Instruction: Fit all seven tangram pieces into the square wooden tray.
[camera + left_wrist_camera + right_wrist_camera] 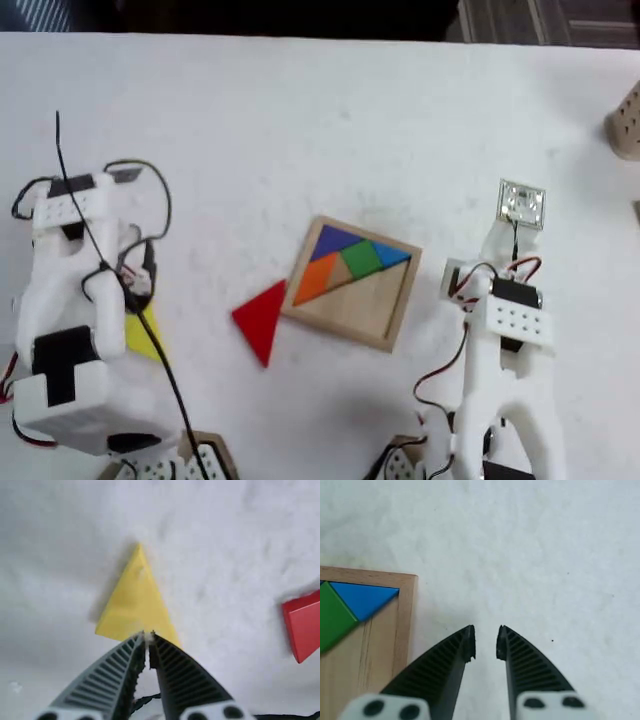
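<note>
The square wooden tray (366, 303) lies mid-table, turned at an angle, with purple (335, 240), green (360, 258), blue (393, 255) and orange (317, 277) pieces in its far part. A red triangle (261, 316) rests on the table against the tray's left side. A yellow triangle (136, 597) lies flat under the left arm (70, 300). My left gripper (148, 638) is shut, with its tips at that triangle's near edge. My right gripper (485, 642) is open over bare table beside the tray's corner (406, 610), with nothing between its fingers.
The red triangle (302, 625) lies to one side of the yellow one. A pegged wooden object (627, 125) stands at the far right edge. The arm mounts (200, 457) sit along the table's front edge. White tabletop stretches behind the tray.
</note>
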